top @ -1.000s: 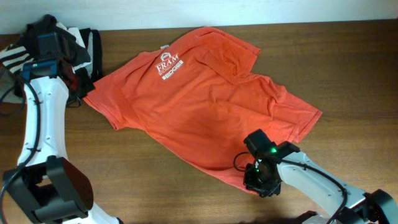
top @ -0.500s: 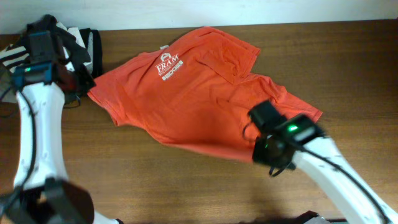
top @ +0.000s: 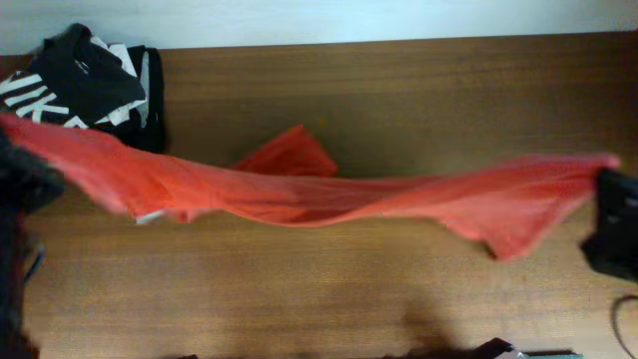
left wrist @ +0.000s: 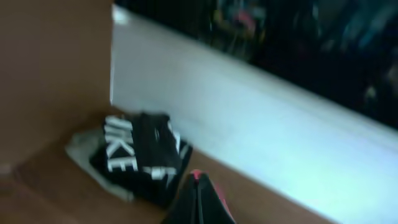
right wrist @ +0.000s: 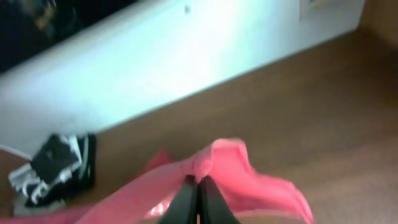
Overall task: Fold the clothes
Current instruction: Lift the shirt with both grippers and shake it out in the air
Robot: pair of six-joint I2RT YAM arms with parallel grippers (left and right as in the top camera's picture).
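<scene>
The red-orange T-shirt hangs lifted and stretched in a long band across the table, blurred by motion, with one flap drooping toward the wood. In the left wrist view, my left gripper is shut with a sliver of red cloth at its tips. At the left edge of the overhead view the left arm is only a dark blur. My right gripper is shut on a bunched fold of the shirt. It holds the band's right end at the table's right edge.
A black garment with big white letters lies folded at the table's back left corner, on pale folded pieces. It also shows in both wrist views. A white wall runs behind the wooden table.
The shirt lay flat on the table a second ago. Both arms have swung outward and up, pulling it off the wood into a taut band, and the right gripper closed on its hem.
</scene>
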